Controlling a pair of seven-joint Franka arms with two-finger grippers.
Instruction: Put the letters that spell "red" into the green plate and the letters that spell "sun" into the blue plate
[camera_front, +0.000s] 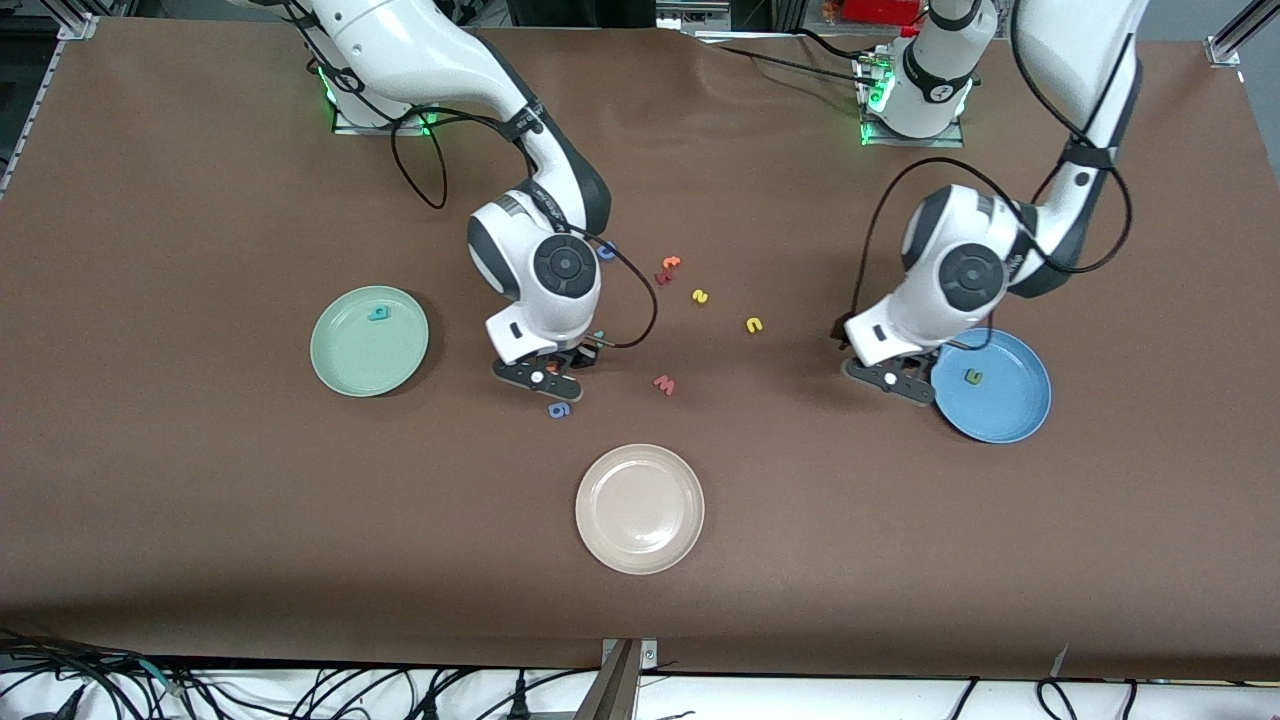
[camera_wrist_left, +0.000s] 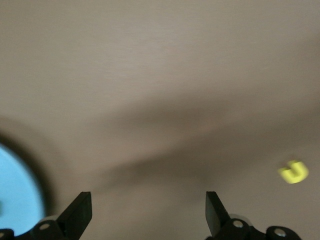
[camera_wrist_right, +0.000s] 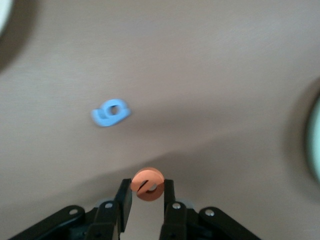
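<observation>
Right jaws around orange "e" (camera_wrist_right: 147, 184)

Blue plate (camera_wrist_left: 15, 190) cut off at left wrist view's edge, blurred. Front view: right arm hides orange "e" (camera_wrist_right: 147, 184); capital "D" (camera_front: 607, 252) half-hidden.

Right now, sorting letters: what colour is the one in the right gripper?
Orange, clearest in the right wrist view.

Green plate (camera_front: 369, 341) held a teal letter; blue plate (camera_front: 992, 386) held the dark green "u" (camera_front: 972, 376). Yellow "s" (camera_front: 700, 296) and yellow "n" (camera_front: 754, 324) lay on the surface (camera_front: 200, 520) between the arms. Right pincer (camera_front: 548, 375) hung low, just above the blue "g" (camera_front: 559, 409). Left pincer (camera_front: 893, 378) hung by the blue plate's rim. Beige-white plate (camera_front: 640, 508) sat nearest the camera.
</observation>
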